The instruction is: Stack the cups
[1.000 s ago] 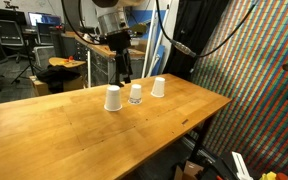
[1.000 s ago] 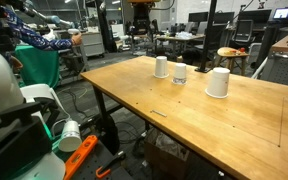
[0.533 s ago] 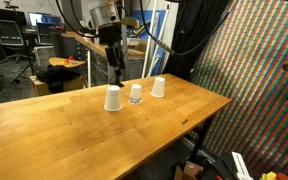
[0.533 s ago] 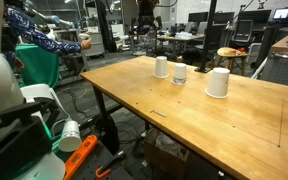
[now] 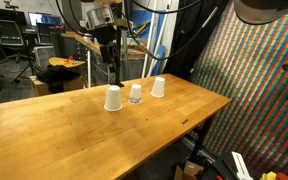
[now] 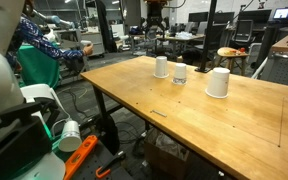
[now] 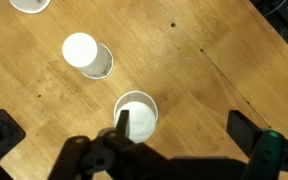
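white cup (image 7: 136,115): inverted on table (image 7: 224,50)
claw (image 7: 124,138): fingers apart, empty, straight above white cup
small cup (image 7: 87,55): just beside white cup, not touching

arm (image 5: 102,14): pale grey-white rounded links, darker bands at the joints. gripper (image 5: 114,78) is all black, with a boxy body and two slim fingers. thin black cables (image 5: 144,42) loop off the link just above the gripper. In the wrist view the fingers (image 7: 181,130) are blocky matte black, with black housing (image 7: 134,160) between them. a green-cased part (image 7: 271,150) sits right beside one finger.
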